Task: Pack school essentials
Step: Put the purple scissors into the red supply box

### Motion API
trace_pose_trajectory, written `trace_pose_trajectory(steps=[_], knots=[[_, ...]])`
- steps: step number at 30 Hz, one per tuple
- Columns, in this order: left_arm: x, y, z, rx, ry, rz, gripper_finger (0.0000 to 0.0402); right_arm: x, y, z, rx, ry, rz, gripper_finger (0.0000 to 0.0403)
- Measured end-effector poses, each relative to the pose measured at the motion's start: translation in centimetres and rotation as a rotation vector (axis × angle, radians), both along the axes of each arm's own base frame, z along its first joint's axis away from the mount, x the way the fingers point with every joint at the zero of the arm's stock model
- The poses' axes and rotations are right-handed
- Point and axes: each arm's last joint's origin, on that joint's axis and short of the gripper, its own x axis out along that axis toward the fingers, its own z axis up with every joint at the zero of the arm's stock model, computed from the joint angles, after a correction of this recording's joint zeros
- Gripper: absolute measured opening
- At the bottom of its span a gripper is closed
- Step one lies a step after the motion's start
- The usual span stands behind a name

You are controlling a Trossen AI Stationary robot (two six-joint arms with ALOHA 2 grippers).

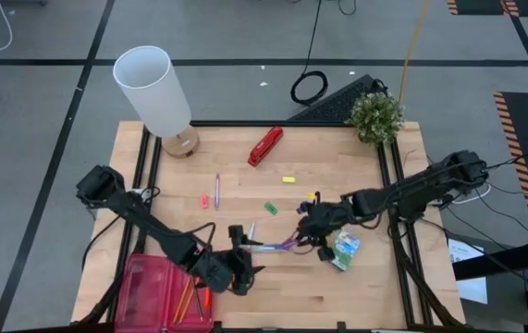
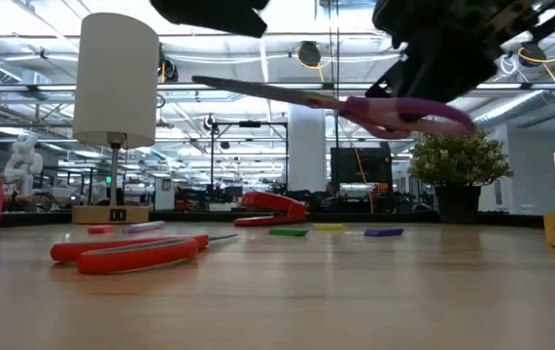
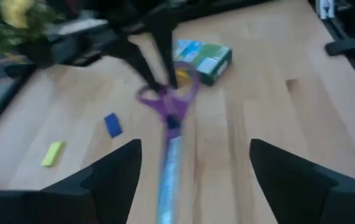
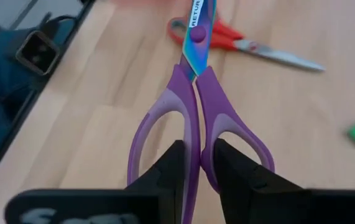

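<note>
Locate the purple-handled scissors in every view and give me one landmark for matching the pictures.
High view: purple-handled scissors lie low centre, held by the right gripper.
Low view: they hang in the air, upper right of centre.
Left wrist view: centre, blades toward the camera.
Right wrist view: centre, the handles pinched between the fingers.
Landmark: the crayon box, beside the handles in the left wrist view.

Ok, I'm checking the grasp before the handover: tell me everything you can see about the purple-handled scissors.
The purple-handled scissors have two-tone purple plastic loops, a purple pivot and shiny iridescent blades, closed. They hang roughly level above the table, touching no surface. The right gripper pinches them where the two loops meet, blades pointing toward the left gripper, which is open around the blade tip. The red-handled scissors lie on the wood beyond them.
</note>
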Motion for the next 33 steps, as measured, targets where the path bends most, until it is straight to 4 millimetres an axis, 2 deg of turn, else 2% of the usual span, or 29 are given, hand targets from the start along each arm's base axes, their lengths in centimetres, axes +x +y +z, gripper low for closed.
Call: trace_pose_trajectory(steps=[5,12,17,26,30,33], knots=[[1.0,2.1,-0.3,-0.053,0.050,0.035,0.0254,0.2,-0.7,0.1,-0.023,-0.011,-0.005,0.0059],[1.0,3.9,-1.3,-0.135,0.163,0.120,0.0200,0.3,-0.8,0.1,-0.064,-0.033,-0.004,0.0059],[1.0,3.9,-1.4,-0.171,0.176,0.113,0.0159,0.3,-0.9,0.1,-0.117,-0.052,-0.015,0.0059],[0.8,3.6,-1.4,-0.183,0.181,0.102,0.0050,0.3,-0.9,0.1,-0.133,-0.060,0.006,0.0059],[0.6,3.4,-1.5,-0.196,0.195,0.115,0.0041,0.4,-0.9,0.2,-0.135,-0.069,0.009,0.0059],[0.5,3.4,-1.6,-0.221,0.194,0.135,0.0056,0.4,-0.9,0.2,-0.145,-0.077,0.016,0.0059]])
